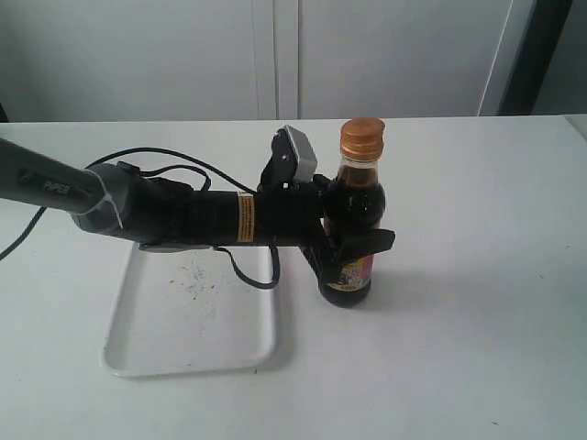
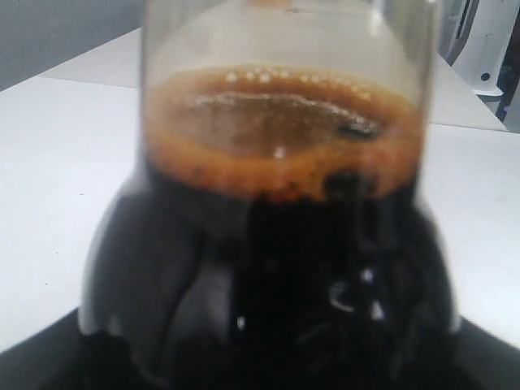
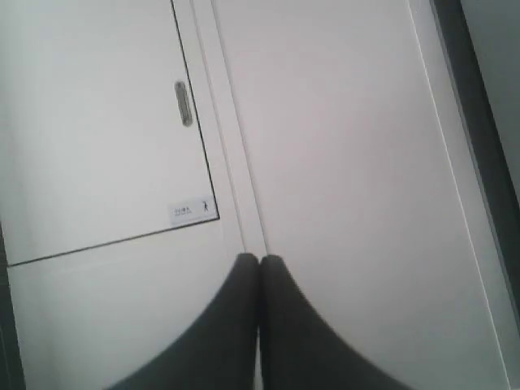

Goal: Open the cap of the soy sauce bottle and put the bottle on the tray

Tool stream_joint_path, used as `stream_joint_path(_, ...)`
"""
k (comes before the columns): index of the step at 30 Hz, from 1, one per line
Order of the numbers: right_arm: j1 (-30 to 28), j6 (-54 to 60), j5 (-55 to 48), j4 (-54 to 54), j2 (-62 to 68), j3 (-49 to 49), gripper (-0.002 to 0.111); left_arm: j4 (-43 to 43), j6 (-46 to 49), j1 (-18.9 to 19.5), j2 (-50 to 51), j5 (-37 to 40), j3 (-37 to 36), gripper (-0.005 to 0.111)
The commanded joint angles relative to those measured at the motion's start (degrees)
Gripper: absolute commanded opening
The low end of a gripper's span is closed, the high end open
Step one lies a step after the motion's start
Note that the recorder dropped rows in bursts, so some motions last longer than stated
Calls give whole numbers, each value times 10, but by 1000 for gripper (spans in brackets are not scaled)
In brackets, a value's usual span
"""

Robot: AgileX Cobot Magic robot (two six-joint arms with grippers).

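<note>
Near the middle of the exterior picture, a little right of center, the soy sauce bottle (image 1: 356,229) stands upright on the white table (image 1: 477,275). The left gripper (image 1: 353,243) reaches in from the left side of the frame, and its black jaws are closed around the bottle's body, one finger crossing the front just above the label. The bottle's base looks to be resting on the table, though I cannot be sure it is not lifted a tiny bit.

The cap (image 1: 362,137) is still on and shut, so I think the opening step has not been done yet. The tray (image 1: 138,353) lies in the lower left part of the frame, under the arm, and the bottle is beside it, not on it. So both jobs are left: open the cap, then set the bottle on the tray.

The right gripper (image 3: 260,325) is not in the exterior picture. Its own camera shows two dark fingers pressed together with nothing between them, pointing at a white cupboard door (image 3: 97,122).

The bottle is clear glass with round shoulders and a thin neck. It is nearly full of very dark liquid. Up close, in the left wrist picture, the liquid (image 2: 280,138) has a brown, bubbly top. The label is yellow, red and pink. The cap is orange-brown and small.
</note>
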State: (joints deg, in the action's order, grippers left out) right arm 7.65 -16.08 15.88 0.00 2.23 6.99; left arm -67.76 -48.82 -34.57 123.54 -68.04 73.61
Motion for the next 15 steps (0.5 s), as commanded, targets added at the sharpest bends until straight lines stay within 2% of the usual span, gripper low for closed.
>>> stream_joint_path(1,-3,30,23,-17,65,79,0,-29,-19,-4,-2,8,-2,0)
stream_joint_path(10,-3,58,24,-76,340,240,0,-30,-19,-4,-2,22,-2,0)
stream_joint_path(15,-3,96,88,-123,427,249,0,-30,-19,-4,-2,51,-2,0)
